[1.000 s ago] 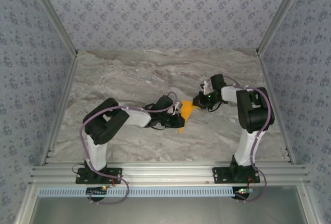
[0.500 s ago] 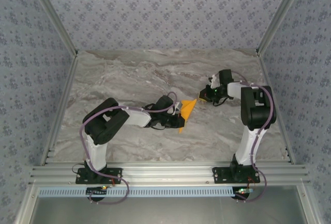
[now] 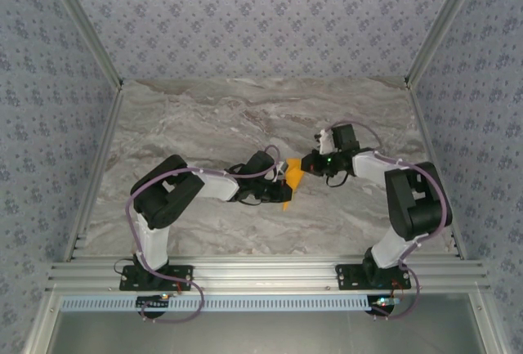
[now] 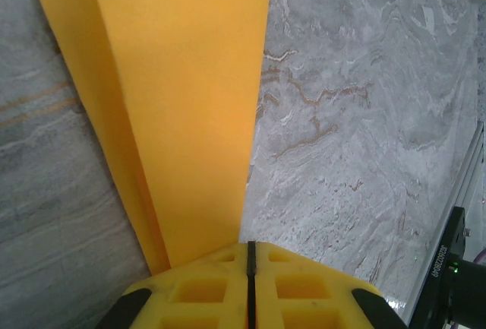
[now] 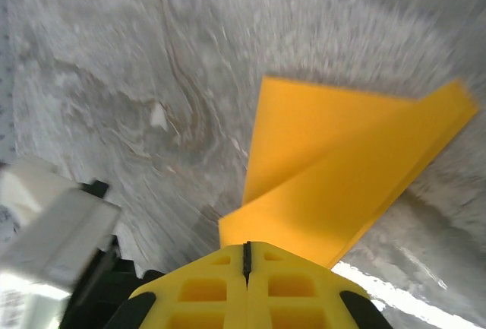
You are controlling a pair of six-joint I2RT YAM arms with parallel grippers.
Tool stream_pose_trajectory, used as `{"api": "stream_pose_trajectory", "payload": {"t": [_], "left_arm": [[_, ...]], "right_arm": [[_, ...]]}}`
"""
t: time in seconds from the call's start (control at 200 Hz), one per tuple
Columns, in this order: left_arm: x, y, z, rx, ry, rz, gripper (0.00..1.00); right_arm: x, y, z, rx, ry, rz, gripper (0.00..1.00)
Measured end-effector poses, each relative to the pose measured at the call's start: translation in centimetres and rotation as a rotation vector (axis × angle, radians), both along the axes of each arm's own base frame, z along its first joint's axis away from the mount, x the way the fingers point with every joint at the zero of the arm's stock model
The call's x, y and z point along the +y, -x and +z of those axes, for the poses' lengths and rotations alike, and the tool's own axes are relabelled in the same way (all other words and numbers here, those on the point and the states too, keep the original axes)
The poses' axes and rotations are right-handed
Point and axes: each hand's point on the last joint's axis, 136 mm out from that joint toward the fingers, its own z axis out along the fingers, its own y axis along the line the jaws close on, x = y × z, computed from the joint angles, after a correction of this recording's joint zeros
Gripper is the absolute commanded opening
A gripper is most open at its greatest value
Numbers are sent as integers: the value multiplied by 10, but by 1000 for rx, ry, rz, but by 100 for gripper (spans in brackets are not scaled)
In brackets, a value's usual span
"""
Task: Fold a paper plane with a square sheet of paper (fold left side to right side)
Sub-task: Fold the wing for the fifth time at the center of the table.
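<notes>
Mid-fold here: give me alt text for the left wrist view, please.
The left gripper, yellow jaws shut at bottom centre, pinches a folded orange-yellow sheet of paper that runs up in overlapping layers to the top edge. Grey marbled table lies on both sides, with a black robot part at lower right.

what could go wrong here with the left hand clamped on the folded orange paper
1. Only the left hand is shut on the thin folded orange-yellow paper sheet; if it pulls away, the sheet could tear or slip from its grip.
2. In the left wrist view the layers' edges sit offset, so creasing now may set a crooked fold.
</notes>
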Motion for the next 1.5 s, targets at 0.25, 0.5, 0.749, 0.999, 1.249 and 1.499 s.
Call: {"api": "stream_pose_trajectory", "payload": {"t": [0.25,0.5,0.749,0.999,1.249,1.499], "left_arm": [[0,0,0,-1,-2,1,8],[0,1,0,-9,-12,2,9],[3,6,0,-21,-35,3,9],[13,13,-1,-19,-52,9,9],[20,22,-2,-15,-62,4,9],[33,34,-2,10,-96,-2,8]], "right_arm": [[11,5,-22,48,7,11,1],[9,1,-35,102,70,0,1],[9,2,-36,138,105,6,1],[9,4,-36,154,118,11,1],[9,4,-37,157,125,15,1],[10,4,-37,159,134,16,1]]}}
